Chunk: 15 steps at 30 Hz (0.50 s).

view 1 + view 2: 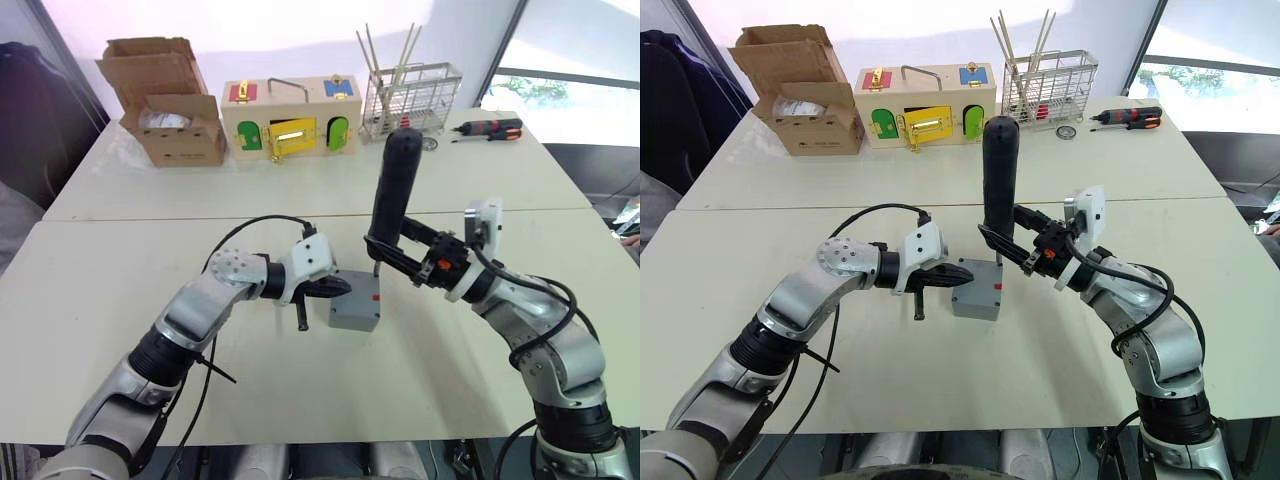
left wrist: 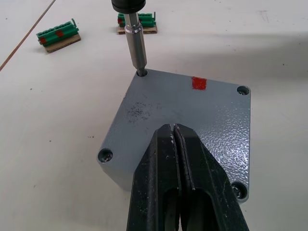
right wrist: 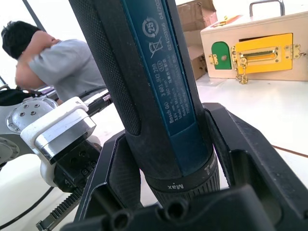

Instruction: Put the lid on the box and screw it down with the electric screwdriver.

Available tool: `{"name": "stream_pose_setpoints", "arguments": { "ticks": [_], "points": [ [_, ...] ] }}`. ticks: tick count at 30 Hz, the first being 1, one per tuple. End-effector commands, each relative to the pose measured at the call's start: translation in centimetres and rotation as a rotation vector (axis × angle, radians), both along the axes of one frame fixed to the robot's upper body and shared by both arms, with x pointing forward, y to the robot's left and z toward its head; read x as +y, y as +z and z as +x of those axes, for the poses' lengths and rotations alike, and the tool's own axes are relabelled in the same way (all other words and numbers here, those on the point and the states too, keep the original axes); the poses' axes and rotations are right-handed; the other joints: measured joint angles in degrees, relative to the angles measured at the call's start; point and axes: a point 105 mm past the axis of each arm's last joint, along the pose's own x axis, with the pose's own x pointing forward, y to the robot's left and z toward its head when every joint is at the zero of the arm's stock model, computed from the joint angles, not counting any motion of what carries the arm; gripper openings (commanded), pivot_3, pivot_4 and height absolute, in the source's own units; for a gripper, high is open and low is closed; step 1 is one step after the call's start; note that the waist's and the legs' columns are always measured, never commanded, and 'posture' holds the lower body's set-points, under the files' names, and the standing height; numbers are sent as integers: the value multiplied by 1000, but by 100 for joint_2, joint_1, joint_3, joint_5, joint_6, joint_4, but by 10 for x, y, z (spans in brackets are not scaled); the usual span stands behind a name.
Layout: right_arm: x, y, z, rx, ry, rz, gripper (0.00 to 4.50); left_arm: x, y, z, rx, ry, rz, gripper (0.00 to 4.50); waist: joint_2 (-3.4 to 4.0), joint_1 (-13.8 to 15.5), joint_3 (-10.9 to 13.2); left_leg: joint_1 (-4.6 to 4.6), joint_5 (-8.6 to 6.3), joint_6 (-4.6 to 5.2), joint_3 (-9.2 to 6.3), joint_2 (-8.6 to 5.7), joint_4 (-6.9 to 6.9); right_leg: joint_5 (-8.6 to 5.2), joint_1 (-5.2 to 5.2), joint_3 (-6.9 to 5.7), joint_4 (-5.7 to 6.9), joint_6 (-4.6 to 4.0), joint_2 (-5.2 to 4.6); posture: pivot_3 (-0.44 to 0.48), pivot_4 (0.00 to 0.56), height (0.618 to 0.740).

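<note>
Keeping the electric screwdriver [image 1: 390,195], gripped by the right gripper [image 1: 400,252], upright at frame centre while the closed left gripper [image 2: 174,144] is pinning the lid [image 2: 192,125].

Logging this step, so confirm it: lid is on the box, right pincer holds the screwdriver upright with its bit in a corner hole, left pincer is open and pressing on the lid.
One thing is off: the left pincer is shut, not open; the left wrist view shows its fingers together over the lid. The rest stands: lid on the box, right pincer holding the screwdriver upright, bit in a corner hole.
</note>
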Motion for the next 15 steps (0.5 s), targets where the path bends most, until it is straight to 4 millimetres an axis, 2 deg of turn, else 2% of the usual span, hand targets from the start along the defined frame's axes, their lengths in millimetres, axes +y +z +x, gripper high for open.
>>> {"name": "stream_pose_setpoints", "arguments": {
  "ticks": [1,15],
  "points": [
    [0,-51,-3,219,12,-49,1889,0,0,-2,-13,1,11,0,-4,1,-3,1,0,0,0,0,0,0,2,0,0,0,0,0,150,730],
    [-5,-63,-9,241,-22,-19,1889,-2,-12,-9,13,-20,25,0,-41,7,-67,5,-1,0,-8,1,-4,-1,14,-3,-19,-1,0,0,150,730]
  ]
}}
